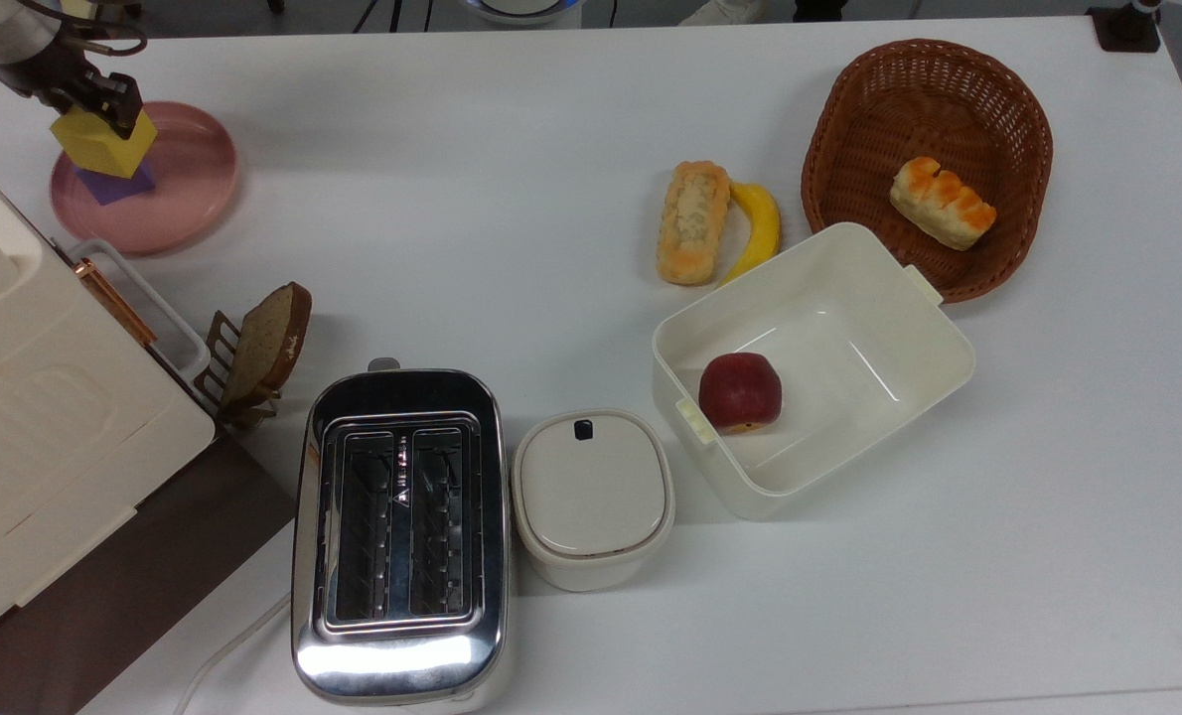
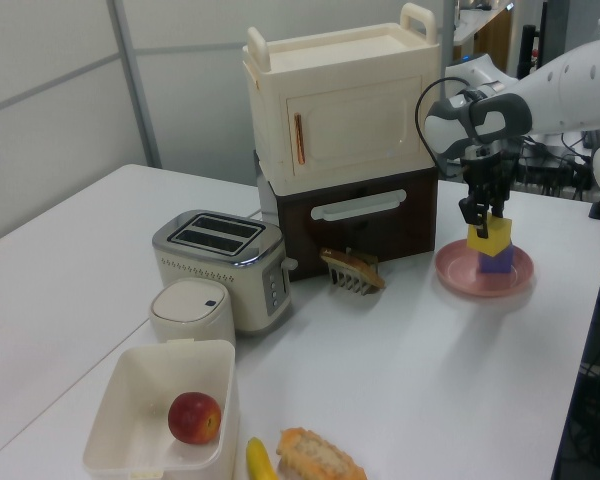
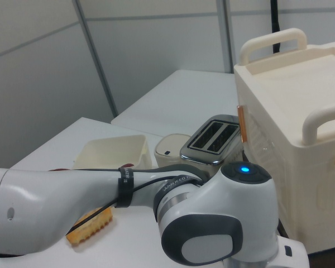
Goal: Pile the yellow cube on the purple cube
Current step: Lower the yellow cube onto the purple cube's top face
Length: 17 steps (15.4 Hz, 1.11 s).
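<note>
Yellow cube [image 2: 489, 236], gripped by the downward-pointing end effector [image 2: 485, 212], sits atop purple cube [image 2: 496, 261].

This looks like a robotics lab or office room set up as a pretend kitchen. A large white table [image 1: 571, 119] carries a staged breakfast spread: a chrome toaster [image 1: 399, 536] near a lidded cream canister [image 1: 592, 497], an open cream tub [image 1: 849, 298] with an apple [image 1: 740, 391] inside, a wicker basket [image 1: 1018, 109] at the far right of the top view, and a toy-like cream cabinet [image 2: 340, 110] on a brown base. Grey partition panels [image 2: 50, 90] wall the room in the left view, and behind the white robot arm [image 2: 570, 80] stand desks and cabled equipment [image 2: 555, 170].
</note>
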Each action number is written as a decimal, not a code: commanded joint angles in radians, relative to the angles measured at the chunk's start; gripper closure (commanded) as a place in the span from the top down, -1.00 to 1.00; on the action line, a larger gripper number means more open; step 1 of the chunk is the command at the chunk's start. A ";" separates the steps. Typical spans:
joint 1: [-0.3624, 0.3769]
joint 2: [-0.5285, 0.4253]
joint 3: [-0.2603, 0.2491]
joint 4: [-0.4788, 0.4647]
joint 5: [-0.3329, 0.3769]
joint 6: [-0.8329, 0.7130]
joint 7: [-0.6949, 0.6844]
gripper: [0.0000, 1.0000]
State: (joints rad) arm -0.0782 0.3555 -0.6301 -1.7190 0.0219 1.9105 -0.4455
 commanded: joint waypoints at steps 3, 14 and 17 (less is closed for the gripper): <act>-0.028 0.011 -0.008 -0.013 0.039 0.028 -0.065 0.56; -0.029 0.003 -0.062 0.010 0.105 -0.002 -0.171 -0.67; -0.029 0.008 -0.071 0.010 0.112 -0.004 -0.193 -0.58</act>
State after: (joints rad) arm -0.1135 0.3711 -0.6857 -1.7070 0.1048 1.9129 -0.5941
